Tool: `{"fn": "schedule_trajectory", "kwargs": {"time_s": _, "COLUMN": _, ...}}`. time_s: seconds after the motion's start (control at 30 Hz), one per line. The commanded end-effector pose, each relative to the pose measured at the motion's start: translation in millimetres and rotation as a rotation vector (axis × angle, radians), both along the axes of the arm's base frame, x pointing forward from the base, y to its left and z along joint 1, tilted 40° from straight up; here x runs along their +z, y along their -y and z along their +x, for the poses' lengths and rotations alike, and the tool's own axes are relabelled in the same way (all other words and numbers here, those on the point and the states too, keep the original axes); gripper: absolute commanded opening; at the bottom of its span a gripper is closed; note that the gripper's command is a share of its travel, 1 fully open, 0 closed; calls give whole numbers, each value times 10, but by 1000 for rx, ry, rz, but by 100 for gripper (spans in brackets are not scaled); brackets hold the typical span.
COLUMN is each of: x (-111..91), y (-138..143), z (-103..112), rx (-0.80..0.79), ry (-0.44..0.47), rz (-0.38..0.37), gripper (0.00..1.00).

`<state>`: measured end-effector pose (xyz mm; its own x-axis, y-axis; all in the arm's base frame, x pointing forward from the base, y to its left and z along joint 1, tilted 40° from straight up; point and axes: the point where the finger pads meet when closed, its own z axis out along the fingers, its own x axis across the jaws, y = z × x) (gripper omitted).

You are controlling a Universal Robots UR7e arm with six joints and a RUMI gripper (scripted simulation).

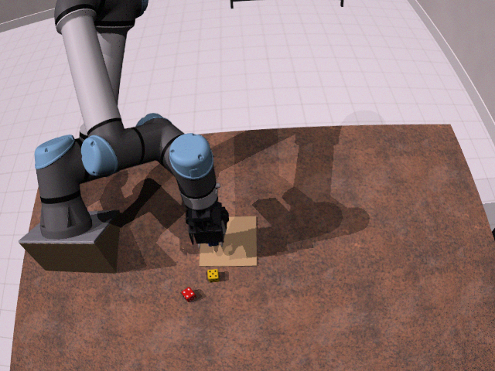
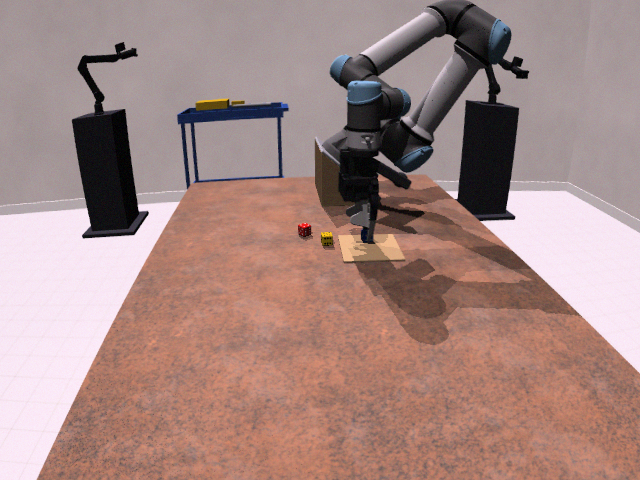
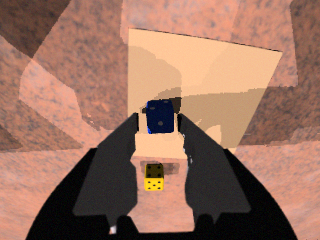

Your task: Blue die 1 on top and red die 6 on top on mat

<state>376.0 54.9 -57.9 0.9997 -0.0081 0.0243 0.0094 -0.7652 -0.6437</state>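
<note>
The blue die [image 1: 213, 243] [image 2: 364, 235] [image 3: 161, 112] is at the mat's near-robot side, over the tan mat [image 1: 247, 259] [image 2: 387, 254] [image 3: 200, 60]. In the wrist view one pip shows low on its dark face, with two near the upper edge; its top number and whether it sits flat are unclear. My gripper [image 3: 158, 114] is slightly open around it, with a narrow gap at each side. The yellow die [image 1: 213, 274] [image 2: 326, 238] [image 3: 154, 178] lies flat, 5 up, just off the mat. The red die [image 1: 188, 294] [image 2: 304, 229] lies off the mat, 4 up.
The robot's base block [image 1: 72, 255] stands on the table's left in the top view. The yellow die lies close to the mat's edge, beside the gripper. A blue cart [image 2: 232, 116] and two black pedestals [image 2: 105, 170] [image 2: 488, 155] stand beyond the table.
</note>
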Motion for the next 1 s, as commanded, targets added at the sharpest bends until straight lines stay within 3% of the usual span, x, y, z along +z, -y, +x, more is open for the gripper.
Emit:
{"fn": "schedule_trajectory", "kwargs": {"time_s": 0.0, "x": 121, "y": 101, "z": -3, "rx": 0, "ry": 1, "rz": -1, "gripper": 24}}
{"fn": "schedule_trajectory", "kwargs": {"time_s": 0.5, "x": 609, "y": 512, "z": -19, "rx": 0, "ry": 1, "rz": -1, "gripper": 24}}
{"fn": "schedule_trajectory", "kwargs": {"time_s": 0.8, "x": 674, "y": 566, "z": -21, "rx": 0, "ry": 1, "rz": -1, "gripper": 24}}
{"fn": "schedule_trajectory", "kwargs": {"time_s": 0.83, "x": 674, "y": 566, "z": -21, "rx": 0, "ry": 1, "rz": -1, "gripper": 100}}
{"fn": "schedule_trajectory", "kwargs": {"time_s": 0.97, "x": 674, "y": 566, "z": -21, "rx": 0, "ry": 1, "rz": -1, "gripper": 100}}
